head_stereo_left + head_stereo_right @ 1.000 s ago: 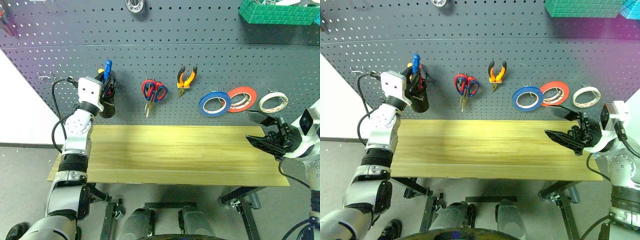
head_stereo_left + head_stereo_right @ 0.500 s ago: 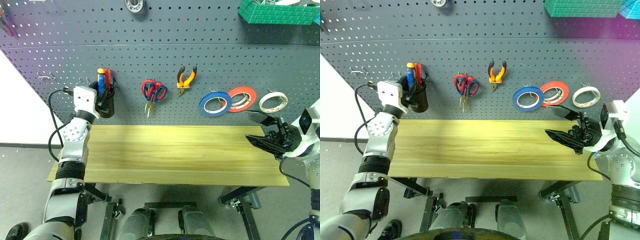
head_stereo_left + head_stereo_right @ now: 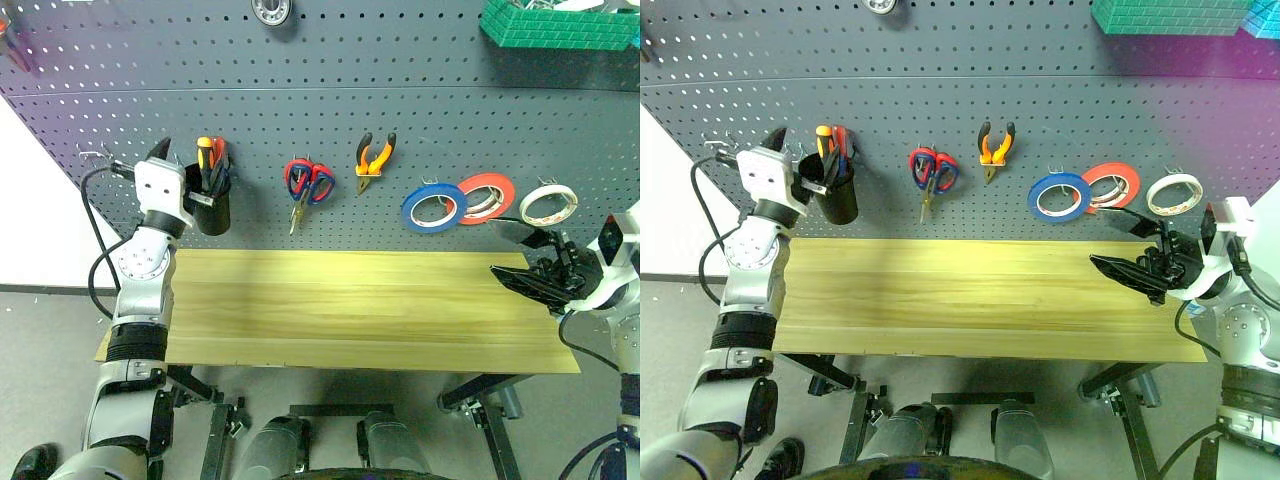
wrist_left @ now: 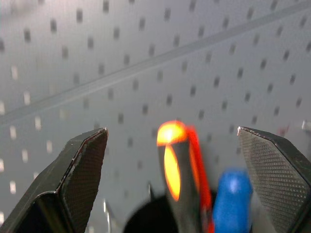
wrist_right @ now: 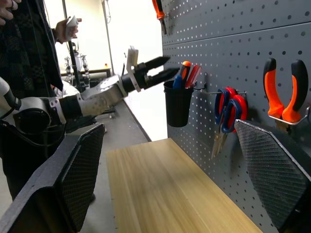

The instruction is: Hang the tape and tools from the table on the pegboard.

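A grey pegboard (image 3: 330, 60) rises behind a bare wooden bench (image 3: 340, 310), holding blue tape (image 3: 432, 208), pliers (image 3: 373, 157) and a cup (image 3: 211, 203) with the blue screwdriver (image 4: 232, 201). The left gripper (image 3: 160, 160) hovers beside the cup, jaws spread; the right gripper (image 3: 525, 258) waits above the bench's end, jaws spread.

Three tape rolls (image 3: 485, 198), three screwdrivers (image 3: 208, 163), one scissors (image 3: 307, 184), one pliers (image 3: 372, 157), one cup (image 3: 213, 207).

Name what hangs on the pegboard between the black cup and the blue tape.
Red-handled scissors and orange-and-black pliers hang between the black cup and blue tape, in the left eye view.
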`<state>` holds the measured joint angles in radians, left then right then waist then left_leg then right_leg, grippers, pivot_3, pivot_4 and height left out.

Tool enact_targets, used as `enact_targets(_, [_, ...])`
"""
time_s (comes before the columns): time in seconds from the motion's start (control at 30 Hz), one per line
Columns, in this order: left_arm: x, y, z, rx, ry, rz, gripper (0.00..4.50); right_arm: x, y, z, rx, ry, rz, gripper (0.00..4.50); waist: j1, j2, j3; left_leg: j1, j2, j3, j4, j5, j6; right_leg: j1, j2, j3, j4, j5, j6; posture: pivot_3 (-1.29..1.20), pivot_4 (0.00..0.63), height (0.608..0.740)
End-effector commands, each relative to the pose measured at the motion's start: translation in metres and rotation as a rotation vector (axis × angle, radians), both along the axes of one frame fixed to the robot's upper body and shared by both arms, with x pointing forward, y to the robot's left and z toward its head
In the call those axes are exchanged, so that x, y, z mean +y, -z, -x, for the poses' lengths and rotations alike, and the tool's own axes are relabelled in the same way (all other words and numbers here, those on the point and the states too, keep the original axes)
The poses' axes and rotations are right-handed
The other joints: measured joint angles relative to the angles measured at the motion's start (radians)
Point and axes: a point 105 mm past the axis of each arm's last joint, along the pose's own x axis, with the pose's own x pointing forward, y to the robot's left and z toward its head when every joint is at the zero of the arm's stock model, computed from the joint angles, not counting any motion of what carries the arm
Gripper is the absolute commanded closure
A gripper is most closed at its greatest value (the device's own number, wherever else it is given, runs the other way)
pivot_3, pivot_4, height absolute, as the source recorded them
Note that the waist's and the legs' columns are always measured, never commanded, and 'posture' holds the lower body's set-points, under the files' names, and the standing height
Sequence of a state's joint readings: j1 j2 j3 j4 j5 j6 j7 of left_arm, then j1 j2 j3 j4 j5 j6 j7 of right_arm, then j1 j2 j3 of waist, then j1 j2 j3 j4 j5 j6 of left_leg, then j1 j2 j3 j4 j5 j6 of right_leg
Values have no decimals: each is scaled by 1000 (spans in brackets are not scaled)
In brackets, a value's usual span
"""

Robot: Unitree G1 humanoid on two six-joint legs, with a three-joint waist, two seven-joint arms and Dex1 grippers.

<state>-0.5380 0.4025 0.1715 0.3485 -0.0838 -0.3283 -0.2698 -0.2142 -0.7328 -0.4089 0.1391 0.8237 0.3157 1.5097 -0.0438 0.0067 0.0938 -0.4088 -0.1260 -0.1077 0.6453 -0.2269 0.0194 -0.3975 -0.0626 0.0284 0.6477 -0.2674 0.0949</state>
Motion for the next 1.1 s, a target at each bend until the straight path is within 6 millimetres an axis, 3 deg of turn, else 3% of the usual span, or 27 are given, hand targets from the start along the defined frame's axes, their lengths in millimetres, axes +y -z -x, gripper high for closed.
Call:
enact_targets(0.03, [-15,-42,5,-120,39,-18,21,0,-9,-1,-51,-4,6,0,0,0,0,0,0,0,0,0,0,0,0,0,0,0,0,-136,81,740])
enact_targets(0.13, [-33,-48,9,-121,132,-24,21,0,-9,-2,-55,0,0,0,0,0,0,0,0,0,0,0,0,0,0,0,0,0,0,-136,78,740])
enact_targets(0.27, [-76,-36,17,-21,400,-36,21,3,-8,-3,-59,-10,-6,0,0,0,0,0,0,0,0,0,0,0,0,0,0,0,0,-135,69,740])
enact_targets(0.43, [-100,-35,25,44,554,-28,21,4,-6,-5,-64,-9,-13,0,-4,1,-1,0,0,0,0,0,0,0,0,0,0,0,0,-133,50,740])
enact_targets(0.5, [-115,-27,30,70,598,-114,21,4,-4,-7,-65,-7,-19,0,-3,1,-1,0,0,0,0,0,0,0,0,0,0,0,0,-135,41,740])
enact_targets(0.6, [-125,-20,35,182,734,-28,21,6,0,-10,-70,-5,-28,0,-2,2,-2,0,0,0,1,0,0,1,0,0,0,0,0,-132,22,740])
enact_targets(0.73, [-143,22,55,528,1001,66,21,13,8,-14,-64,-12,-48,0,-6,5,-8,1,0,0,0,1,1,0,1,0,0,0,0,-129,0,740])
enact_targets(0.93, [-138,68,72,680,1061,9,21,19,23,-23,-49,30,-76,0,-20,8,-12,2,0,0,1,1,-1,1,1,0,1,0,0,-129,0,740])
enact_targets(1.1, [-111,93,48,663,853,112,21,30,44,-32,-55,117,-70,0,-25,10,-19,3,0,0,1,1,-1,3,1,0,1,0,0,-129,0,740])
